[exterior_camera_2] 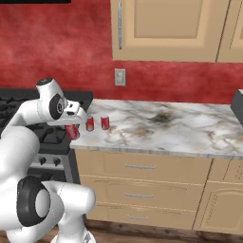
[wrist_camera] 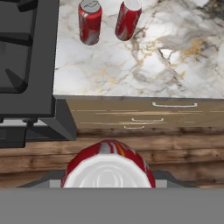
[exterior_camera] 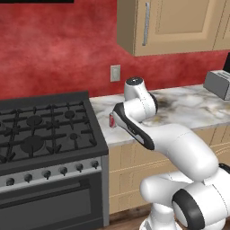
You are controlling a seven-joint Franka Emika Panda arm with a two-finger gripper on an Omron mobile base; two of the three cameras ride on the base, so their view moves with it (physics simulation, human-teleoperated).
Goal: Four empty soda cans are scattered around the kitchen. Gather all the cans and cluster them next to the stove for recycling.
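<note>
Two cans placed: we see a pair of red cans (wrist_camera: pixel 90 22) standing on the bench (wrist_camera: pixel 144 65) just beside the stove (exterior_camera_2: pixel 50 135).
Held can: our fingers (exterior_camera_2: pixel 71 127) are closed round a third red can (exterior_camera_2: pixel 72 132), carried near the bench's front edge.
Handling: we judge it light, thin-walled, easily dented and slippery.
Grip: mid-body, gently.

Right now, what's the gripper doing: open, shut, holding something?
Gripper: shut on a red soda can, held in the air beside the stove.
</note>
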